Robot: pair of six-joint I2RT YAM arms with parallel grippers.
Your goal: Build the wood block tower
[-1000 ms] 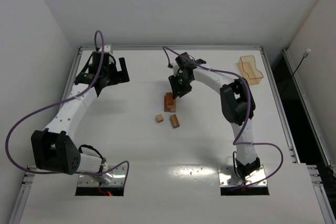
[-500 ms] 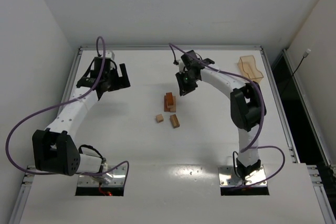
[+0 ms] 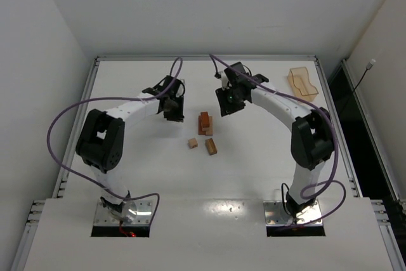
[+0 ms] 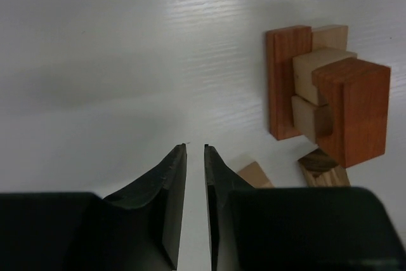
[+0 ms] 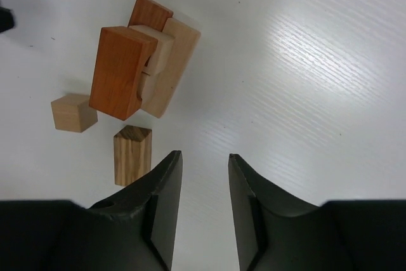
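Observation:
The wood block tower (image 3: 204, 122) stands mid-table, a cluster of reddish-orange and tan blocks (image 4: 327, 99) (image 5: 139, 68). Two loose blocks lie just in front of it: a small tan cube (image 3: 192, 143) (image 5: 74, 112) and a short grained bar (image 3: 210, 146) (image 5: 132, 153). My left gripper (image 3: 176, 116) (image 4: 195, 147) hovers left of the tower, shut with nothing between its fingers. My right gripper (image 3: 225, 107) (image 5: 203, 155) hangs behind and to the right of the tower, open and empty, over bare table.
A translucent orange tray (image 3: 302, 84) sits at the back right corner. The table (image 3: 266, 157) has raised metal rails along its sides. White walls close in behind and to the left.
My left arm has swung from the far left of the table in beside the tower, and its gripper has shut. The right gripper has drawn back from the tower, up and to the right.

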